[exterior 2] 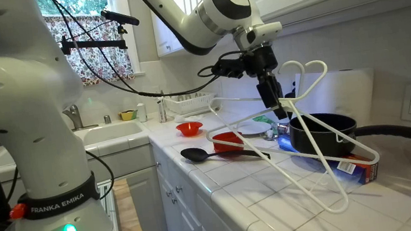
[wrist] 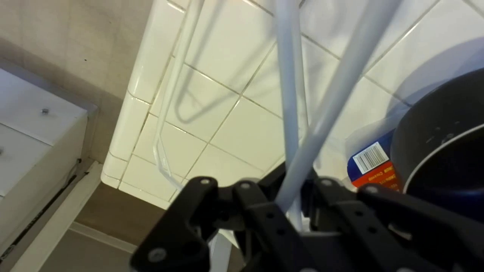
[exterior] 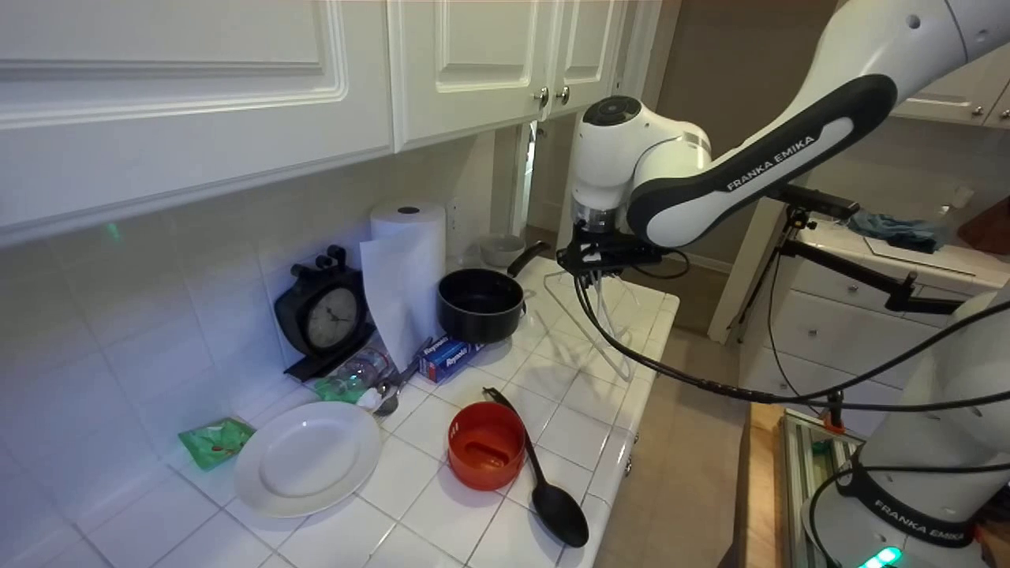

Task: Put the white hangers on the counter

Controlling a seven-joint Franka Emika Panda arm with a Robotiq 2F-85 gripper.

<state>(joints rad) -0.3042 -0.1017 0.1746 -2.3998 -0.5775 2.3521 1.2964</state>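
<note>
The hand (exterior 2: 279,111) is closed firmly on the white hangers (exterior 2: 314,142), its fingertips pinching them just below the hooks; in an exterior view two hooks curve up beside the fingers, while the triangular frames spread outward and down, tilted, over the white-tiled worktop (exterior 2: 253,188), near its rounded front edge; in the wrist view shadows of the frames fall on the tiles beside them, so the lowest corner seems to hang just above the surface, though contact is hard to rule out; a black saucepan (exterior: 480,315) stands on the wall side of the hangers, a blue Reynolds box (exterior: 448,359) partly hidden by it; near the wall (exterior: 102,347) stand a paper-towel roll (exterior: 414,252), with one sheet hanging loose, and a dark clock (exterior: 331,315) beside it; farther along, a red container (exterior: 487,465) stands with a black spoon (exterior: 559,509) lying just beside it; a white plate (exterior: 308,457) lies next to a green packet (exterior: 215,442).
</note>
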